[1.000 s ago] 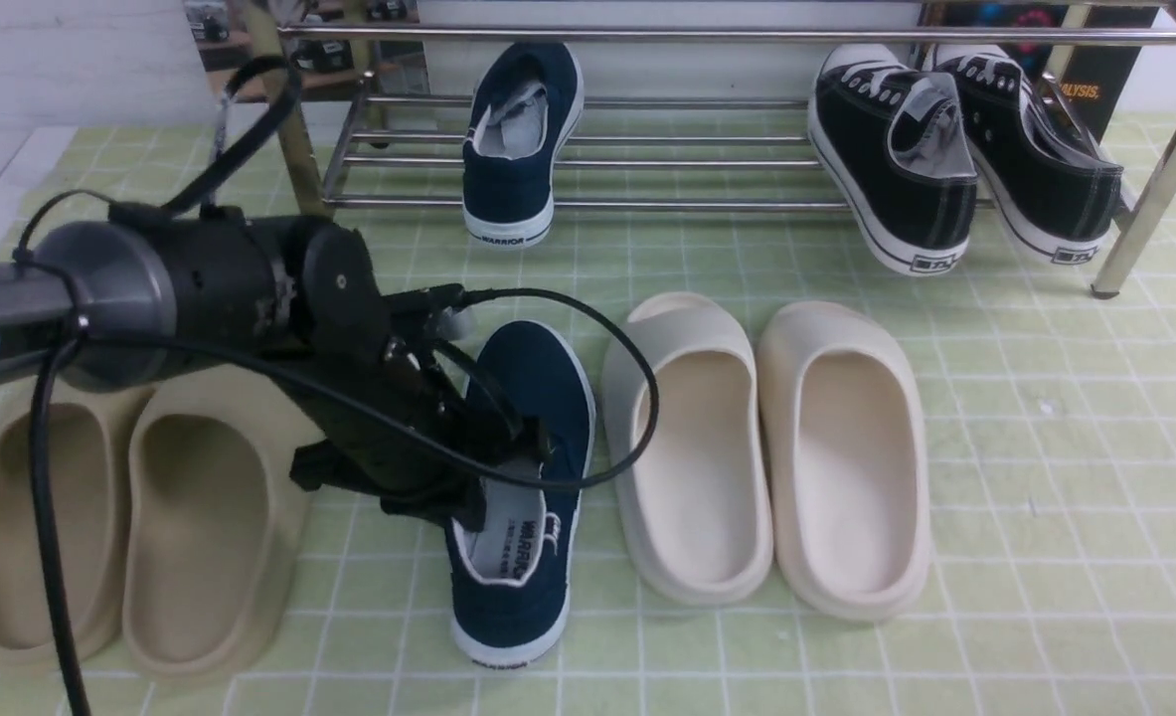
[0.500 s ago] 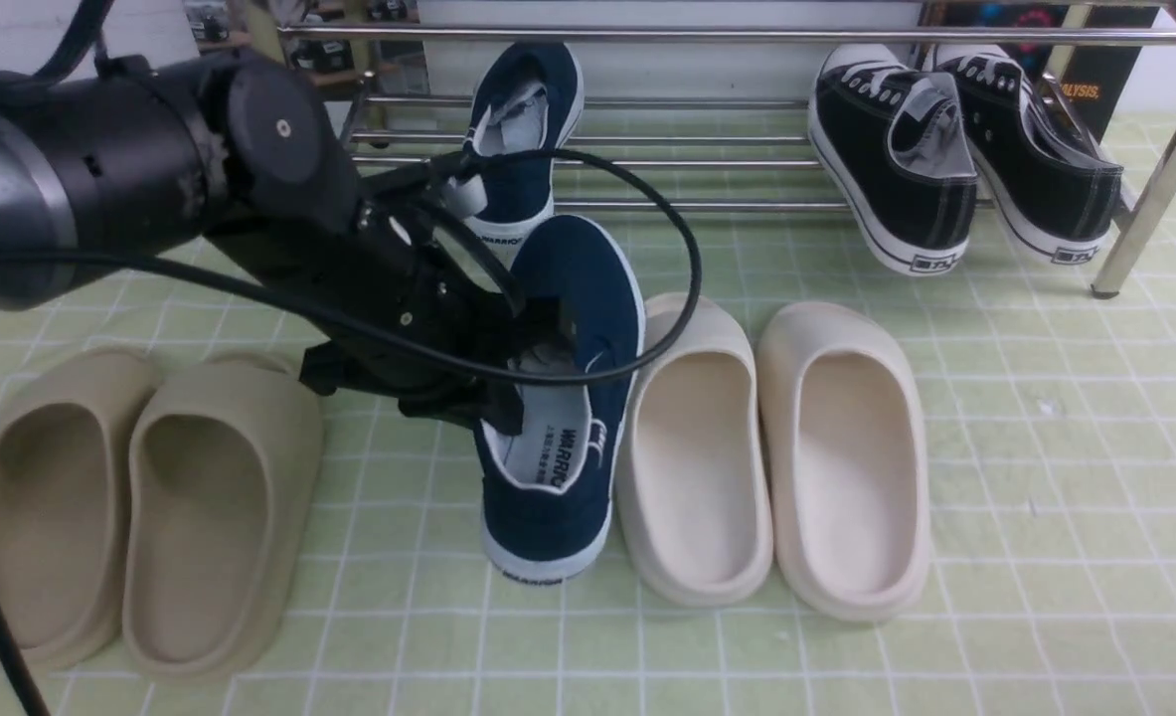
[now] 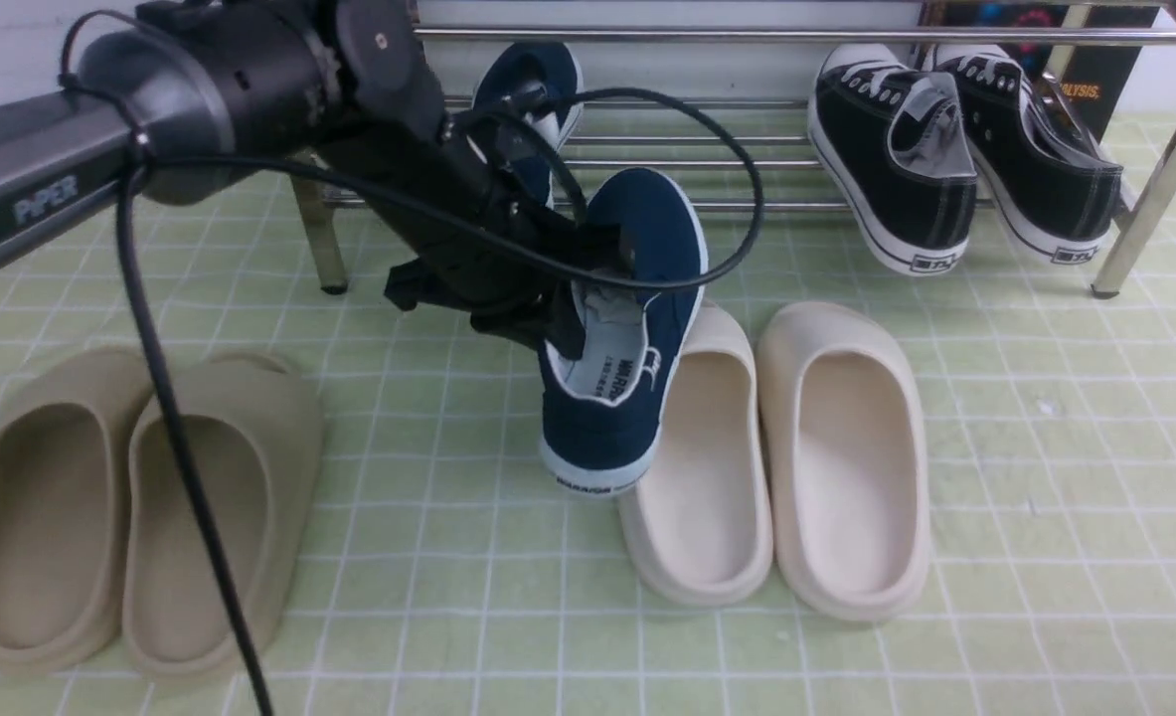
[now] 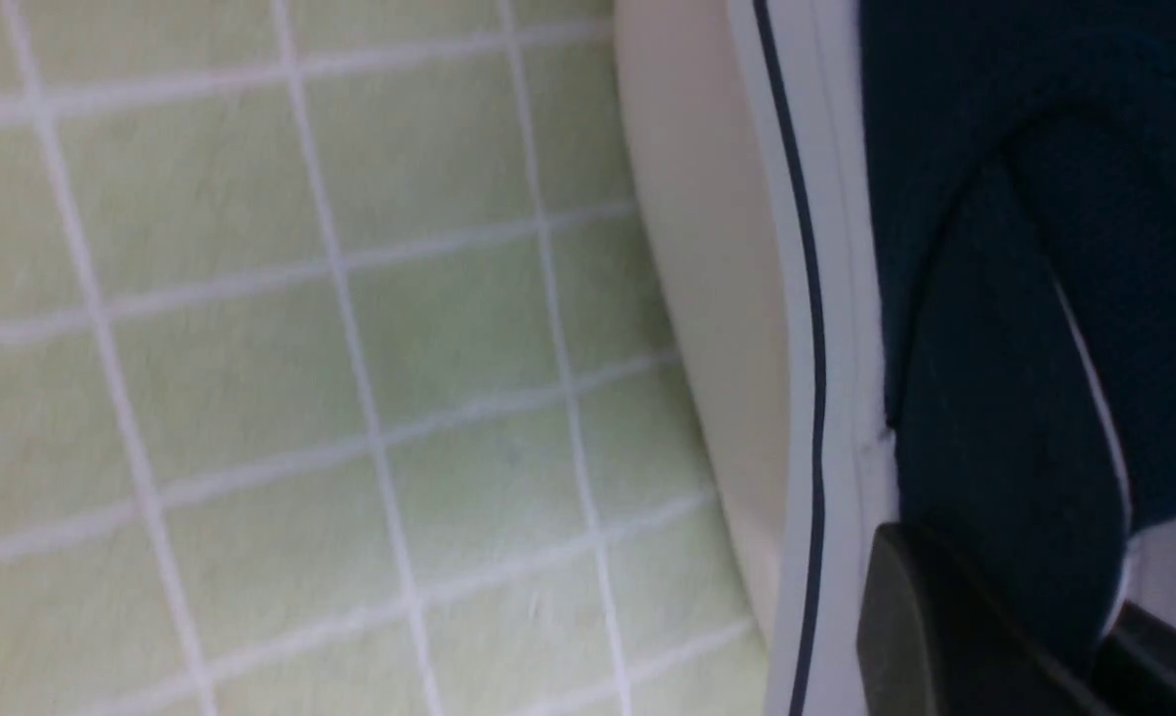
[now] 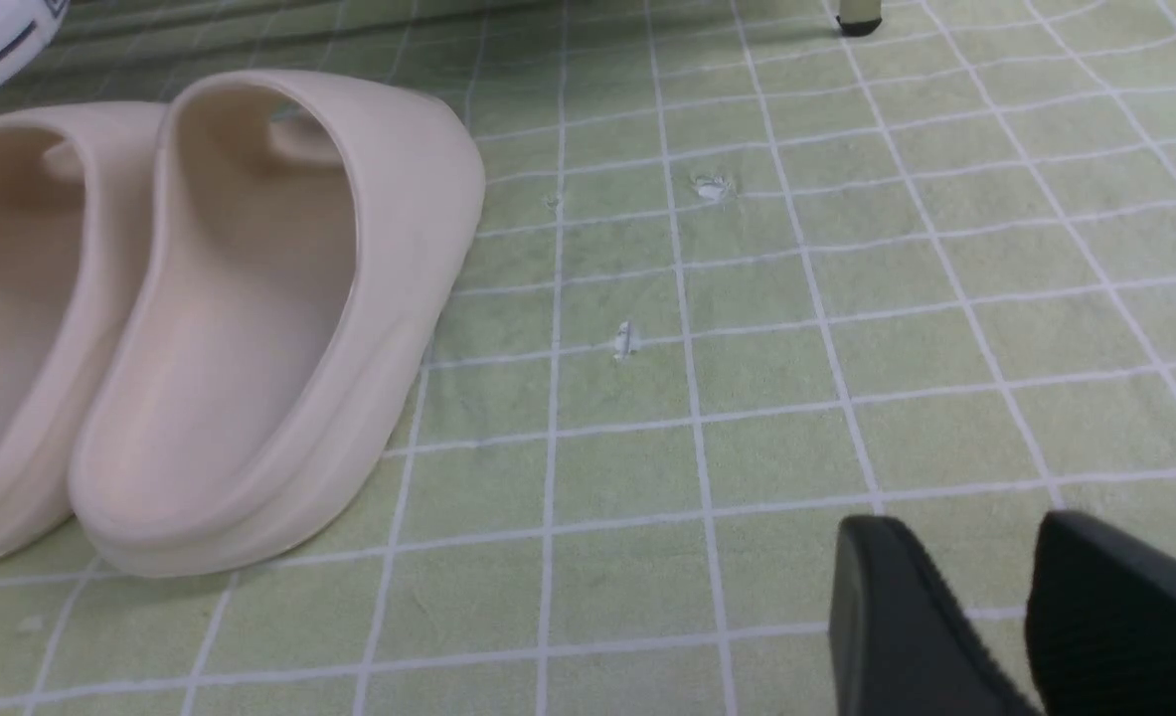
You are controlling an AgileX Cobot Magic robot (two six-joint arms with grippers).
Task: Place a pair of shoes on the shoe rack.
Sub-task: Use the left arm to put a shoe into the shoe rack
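My left gripper (image 3: pixel 573 310) is shut on the side wall of a navy-blue slip-on shoe (image 3: pixel 629 328), holding it off the mat with its toe tipped up toward the shoe rack (image 3: pixel 747 36). In the left wrist view, the shoe's collar (image 4: pixel 995 298) is pinched between the fingers (image 4: pixel 935 617). The other navy shoe (image 3: pixel 528 85) leans on the rack's rods, half hidden behind my left arm. My right gripper (image 5: pixel 965 542) appears only in the right wrist view, open and empty just above the green mat.
A pair of black lace-up sneakers (image 3: pixel 945 149) leans on the rack's right end. Cream slippers (image 3: pixel 776 447) lie just under and to the right of the held shoe. Beige slippers (image 3: pixel 140 507) lie at the left. The rack's right leg (image 3: pixel 1144 199) stands on the mat.
My left arm has lifted the navy shoe off the mat and carried it up, right and toward the rack. The right gripper stays open.
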